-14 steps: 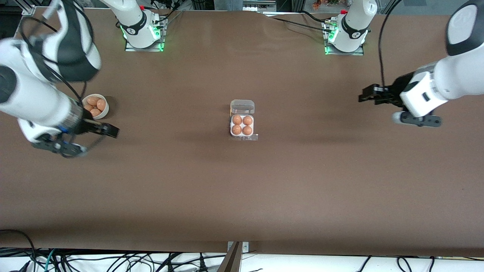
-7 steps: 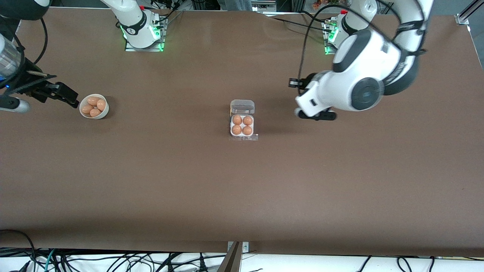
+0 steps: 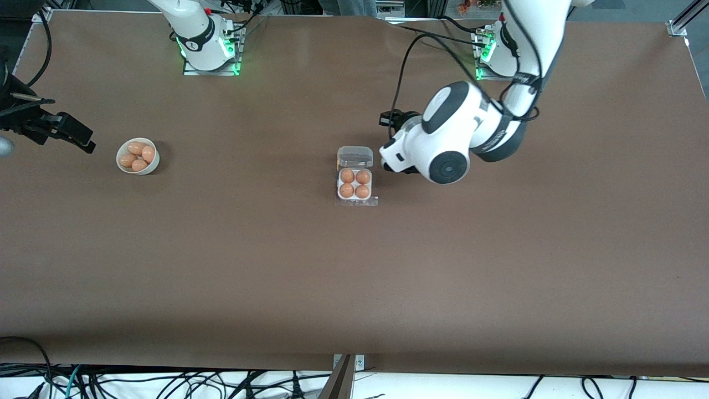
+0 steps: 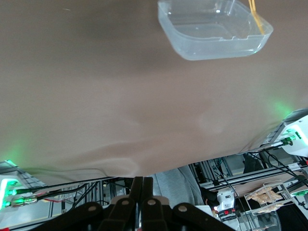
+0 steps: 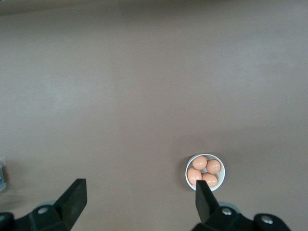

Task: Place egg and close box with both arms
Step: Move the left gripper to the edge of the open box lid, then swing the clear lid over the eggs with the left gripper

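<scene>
Clear lid [image 3: 355, 156] lies open, box [image 3: 355, 184] full. My left gripper [image 4: 143, 185], fingers together, must flip it. Right gripper [image 5: 139, 202] waits spread above the table.

Nothing here can be read from where I stand: no words, brand names or numbers show on the box [image 3: 355, 176], the white bowl [image 3: 138, 157], the desk [image 3: 354, 277] or either arm's casing.

A big brown worktop [image 3: 354, 277] fills the room, with black cables [image 3: 166, 382] lying along its near edge.
</scene>
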`<state>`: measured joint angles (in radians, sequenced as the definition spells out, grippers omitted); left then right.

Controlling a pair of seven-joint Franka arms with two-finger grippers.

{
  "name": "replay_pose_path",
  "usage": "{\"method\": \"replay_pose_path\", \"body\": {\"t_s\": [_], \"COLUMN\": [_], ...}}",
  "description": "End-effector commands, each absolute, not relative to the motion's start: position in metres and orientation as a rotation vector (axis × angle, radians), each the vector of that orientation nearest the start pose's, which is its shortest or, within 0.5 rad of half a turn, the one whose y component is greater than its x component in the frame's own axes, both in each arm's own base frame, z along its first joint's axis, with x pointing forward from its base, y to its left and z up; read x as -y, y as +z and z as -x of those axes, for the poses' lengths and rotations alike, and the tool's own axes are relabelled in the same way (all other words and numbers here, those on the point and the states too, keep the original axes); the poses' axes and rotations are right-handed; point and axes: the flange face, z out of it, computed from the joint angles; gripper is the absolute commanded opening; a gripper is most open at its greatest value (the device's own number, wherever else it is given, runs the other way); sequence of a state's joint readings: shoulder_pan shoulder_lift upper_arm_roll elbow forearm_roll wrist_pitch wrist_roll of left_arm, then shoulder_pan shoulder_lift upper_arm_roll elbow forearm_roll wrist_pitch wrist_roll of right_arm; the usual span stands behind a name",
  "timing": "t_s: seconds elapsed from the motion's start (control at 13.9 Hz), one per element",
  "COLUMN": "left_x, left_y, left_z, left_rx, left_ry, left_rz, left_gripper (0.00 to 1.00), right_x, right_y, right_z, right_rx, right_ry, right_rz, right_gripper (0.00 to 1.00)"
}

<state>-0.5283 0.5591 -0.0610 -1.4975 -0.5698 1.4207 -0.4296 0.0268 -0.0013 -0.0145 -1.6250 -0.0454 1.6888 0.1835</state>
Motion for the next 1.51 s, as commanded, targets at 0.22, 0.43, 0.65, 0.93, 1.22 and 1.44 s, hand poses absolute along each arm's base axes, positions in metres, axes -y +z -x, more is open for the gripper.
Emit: {"method": "replay_pose_path", "body": {"t_s": [0.22, 0.43, 0.65, 0.93, 1.22, 1.44], "left_x": [0.468, 0.485, 0.494, 0.491, 0.481, 0.467], "left_y": [0.289, 0.273, 0.256, 0.246, 0.245, 0.248], "left_z": [-0.486, -0.476, -0.473, -0.479, -0.5, -0.52], "left_rx": [-0.028, -0.008, 0.012, 0.04, 0.113, 0.174], "left_ry": [1.352, 1.306, 1.264, 1.239, 1.15, 1.077], "left_rz": [3.068, 3.069, 3.082, 3.095, 3.159, 3.188], "left_gripper": [0.05, 0.05, 0.05, 0.04, 0.04, 0.04], "right_x": [0.009, 0.005, 0.003, 0.003, 0.001, 0.001], "right_y": [0.608, 0.607, 0.6, 0.598, 0.597, 0.598], "right_z": [-0.569, -0.57, -0.575, -0.575, -0.574, -0.574], "right_rx": [-0.253, -0.236, -0.229, -0.229, -0.222, -0.222], "right_ry": [-0.097, -0.095, -0.088, -0.08, -0.061, -0.064], "right_rz": [3.152, 3.156, 3.156, 3.154, 3.157, 3.157], "right_gripper": [1.0, 1.0, 1.0, 1.0, 1.0, 1.0]}}
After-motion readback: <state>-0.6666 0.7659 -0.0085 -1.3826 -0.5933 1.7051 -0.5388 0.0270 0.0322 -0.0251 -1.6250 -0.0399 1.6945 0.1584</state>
